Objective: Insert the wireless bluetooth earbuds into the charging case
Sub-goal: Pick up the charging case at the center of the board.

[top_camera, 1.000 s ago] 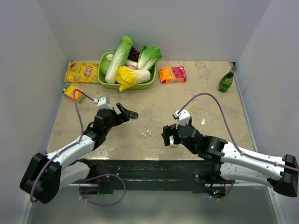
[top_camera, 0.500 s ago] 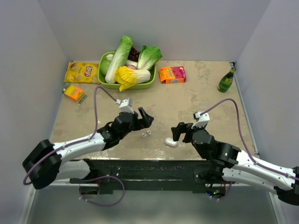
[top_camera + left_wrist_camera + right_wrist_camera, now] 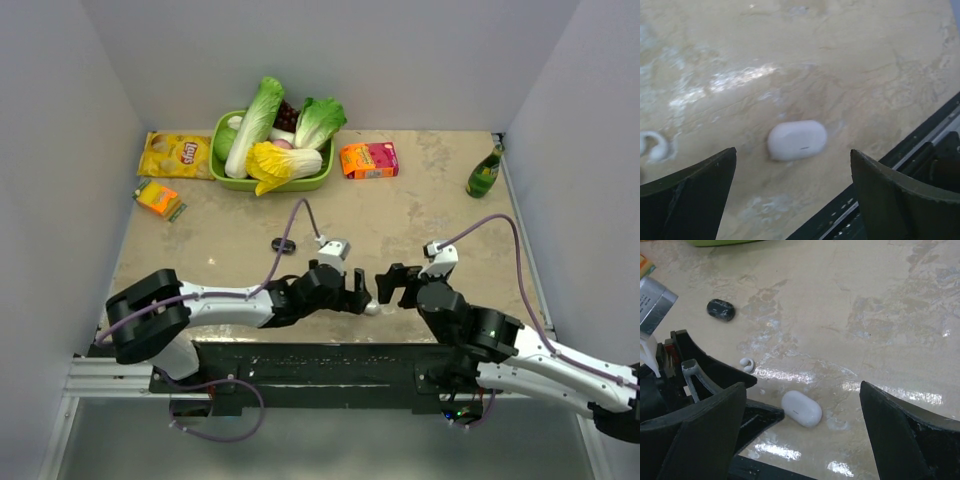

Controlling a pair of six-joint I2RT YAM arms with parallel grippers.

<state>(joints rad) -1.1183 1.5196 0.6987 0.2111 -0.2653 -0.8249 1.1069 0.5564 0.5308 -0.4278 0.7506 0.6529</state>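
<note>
Top external view: left gripper [image 3: 355, 293] and right gripper [image 3: 395, 287] face to face at lower centre of the frame, with the small glossy white pebble-shaped plastic charging case [image 3: 372, 308] between them.
Left gripper: spread wide, grasping nothing; in the left wrist view, straddling the case without touching it.
Right gripper: likewise released, fingers far apart, nothing between them.
Charging case: flat on the beige marbled tabletop [image 3: 430, 190], lid apparently shut, near the black rail [image 3: 935, 135] along the table's front edge.
Earbuds: one tiny glossy white plastic earbud [image 3: 746, 363] at left centre of the right wrist view, apart from the case and close to a left finger; second bud not clearly made out; both hidden in the top view.
Risk of slip: smooth rounded shell, likely to squirt sideways under an off-centre pinch.
Risk at the edge: any shove toward the rail, probably enough to send the case off the table.
Risk of collision: two sets of fingers crowding one small thing.
Risk to the buds: easily swept away by the low left arm.
Risk of mix-up: small black oval object [image 3: 721, 310] at upper left of the right wrist view, similar in shape.
</note>
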